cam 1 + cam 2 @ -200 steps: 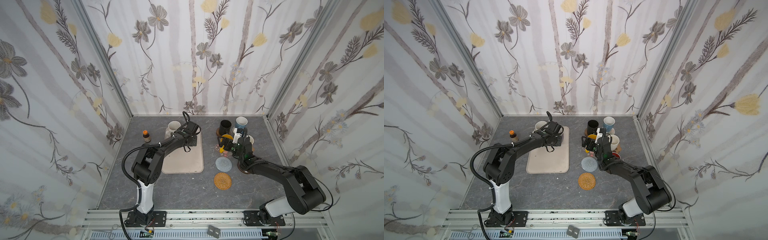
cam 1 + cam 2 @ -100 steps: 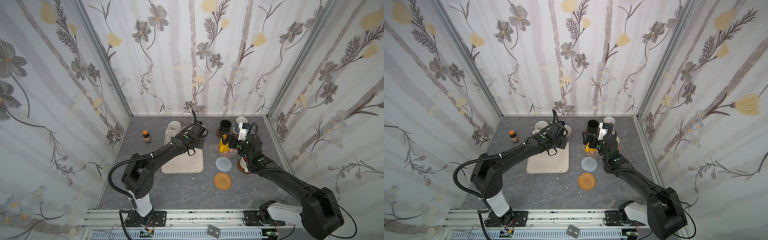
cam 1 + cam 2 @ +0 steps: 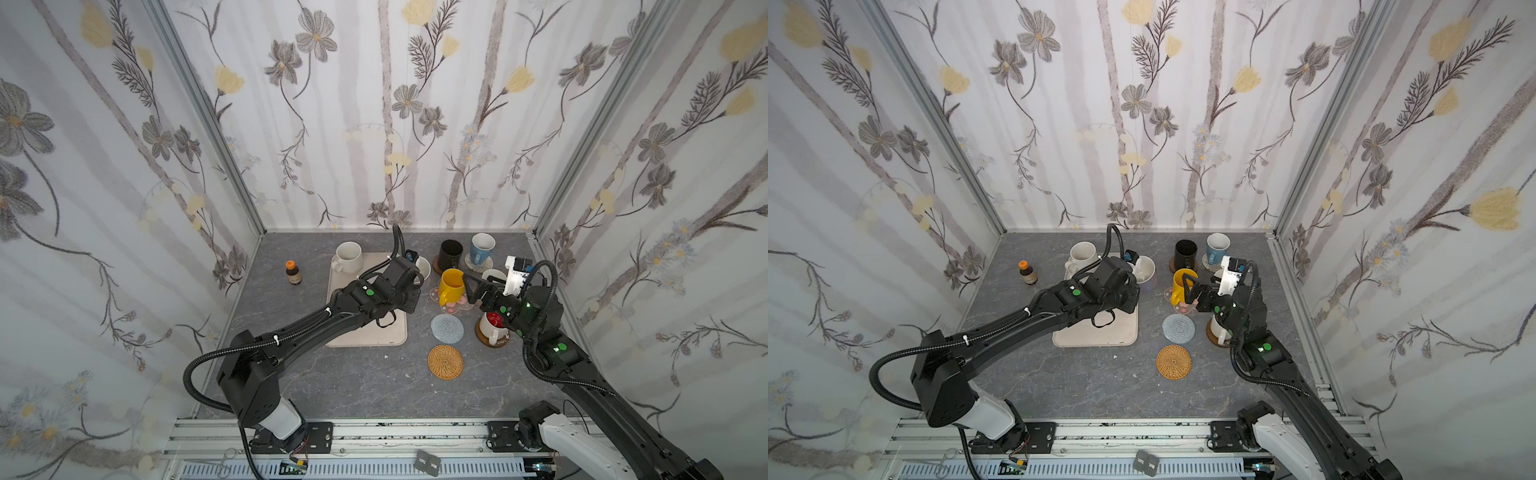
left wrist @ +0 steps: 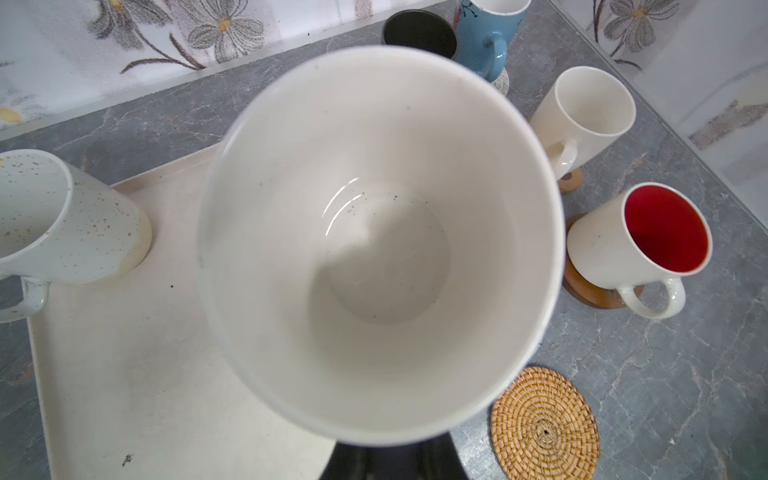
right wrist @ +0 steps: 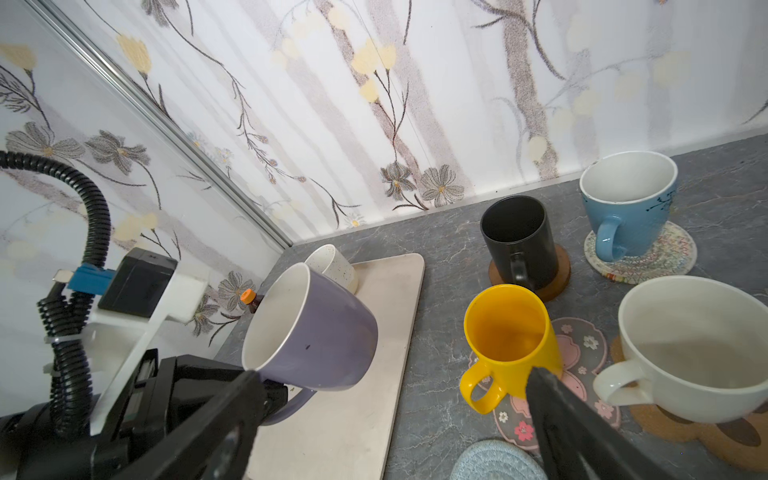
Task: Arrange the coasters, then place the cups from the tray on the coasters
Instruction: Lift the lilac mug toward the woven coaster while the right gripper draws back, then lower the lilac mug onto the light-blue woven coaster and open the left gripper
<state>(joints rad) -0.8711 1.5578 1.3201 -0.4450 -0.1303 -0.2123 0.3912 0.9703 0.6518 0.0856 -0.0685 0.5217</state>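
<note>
My left gripper [image 5: 276, 399] is shut on the handle of the lavender cup [image 5: 311, 328], which hangs tilted over the right edge of the beige tray [image 3: 374, 336]; the cup [image 4: 382, 249] fills the left wrist view. A speckled white cup [image 3: 348, 257] stands on the tray. My right gripper [image 3: 478, 289] is open and empty, just right of the yellow cup [image 3: 451, 284] on the pink blossom coaster [image 3: 457, 306]. The grey-blue crochet coaster [image 3: 446, 328] and the tan rattan coaster [image 3: 445, 361] lie bare.
The black cup [image 3: 451, 253], light blue cup [image 3: 481, 247], a white cup [image 5: 690, 353] and the red-inside cup [image 3: 494, 328] each stand on a coaster at the right. A small brown bottle [image 3: 293, 272] stands left of the tray.
My left gripper has carried the lavender cup up and rightward off the tray's back. My right gripper has drawn back to the right from the yellow cup and stands a little wider.
</note>
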